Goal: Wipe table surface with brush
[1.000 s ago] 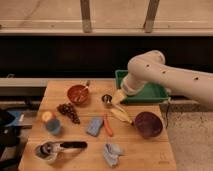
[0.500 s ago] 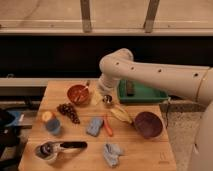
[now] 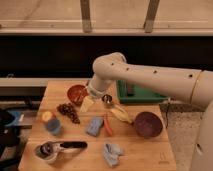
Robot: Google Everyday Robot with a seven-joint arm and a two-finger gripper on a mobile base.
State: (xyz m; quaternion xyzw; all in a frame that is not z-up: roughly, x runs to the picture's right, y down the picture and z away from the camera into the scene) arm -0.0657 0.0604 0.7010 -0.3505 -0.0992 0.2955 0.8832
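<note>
The task looks barely begun: the brush (image 3: 71,145) lies flat near the front left corner of the table surface (image 3: 142,156), its black handle pointing right and its round head at the left end, and nothing is touching it. No wiping can be judged done, since the tool that would do it is not in hand. The gripper (image 3: 87,103) hangs over the back part of the table, just beside the red bowl (image 3: 76,93) and near the metal scoop (image 3: 106,98), with its pale fingers spread apart and nothing between them. The brush is well apart from the claw, toward the front edge and a little to the left in the picture, with the dark cluster of grapes (image 3: 68,111) and a small blue-and-orange cup (image 3: 50,122) in the stretch between. What is left, by this reading, is nearly everything: reaching down to the handle, closing on it, lifting, and then sweeping the head across the planks, which are crowded with other items.
</note>
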